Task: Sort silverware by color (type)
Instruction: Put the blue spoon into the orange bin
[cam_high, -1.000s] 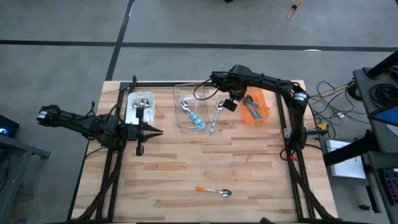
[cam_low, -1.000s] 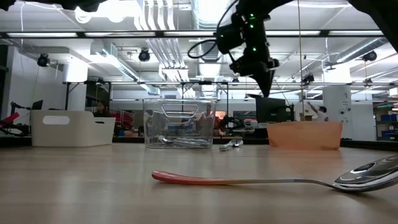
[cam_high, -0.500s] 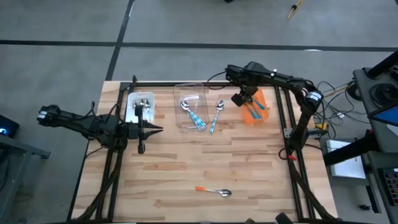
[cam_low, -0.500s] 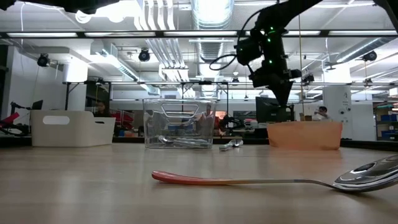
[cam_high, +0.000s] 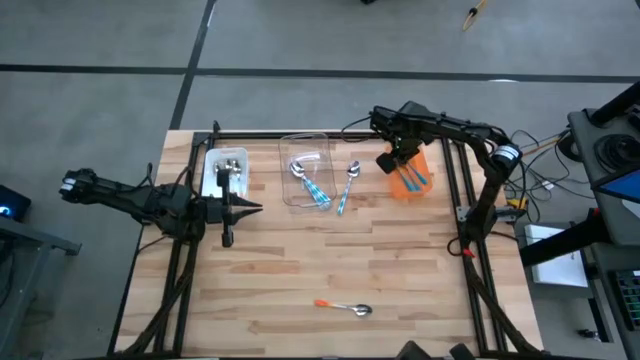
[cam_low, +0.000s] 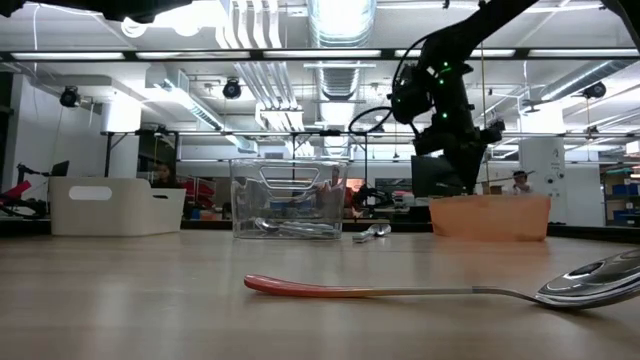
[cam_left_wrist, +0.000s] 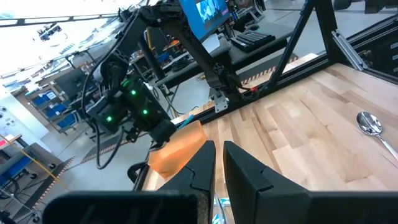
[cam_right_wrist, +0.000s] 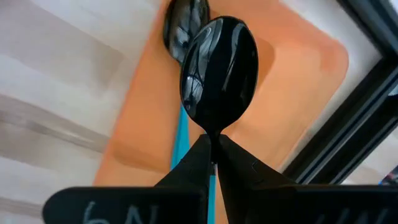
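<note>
**Spoons: one held over the orange bin, two loose**

Spoons are mostly binned, so I'd judge the sort well along. The right pincer (cam_right_wrist: 211, 163) hangs above the orange bin (cam_high: 424, 165), fingers pinched tight on the neck of a dark spoon (cam_right_wrist: 219, 71) whose bowl sits over the bin's floor. Inside that bin lie blue-handled spoons (cam_high: 407, 179). The clear bin (cam_high: 300, 143), just beside the orange one, holds more spoons (cam_high: 310, 180) with blue handles. Between those two bins a blue-handled spoon (cam_high: 347, 186) lies on the counter (cam_high: 400, 270), so it is left to do. Well away from the orange bin, an orange-handled spoon (cam_high: 345, 307) waits too. The white bin (cam_high: 212, 172), beyond the clear one, holds silver pieces. The left pincer (cam_left_wrist: 217, 163) idles near the white bin, fingers a narrow gap apart, holding nothing.
</note>
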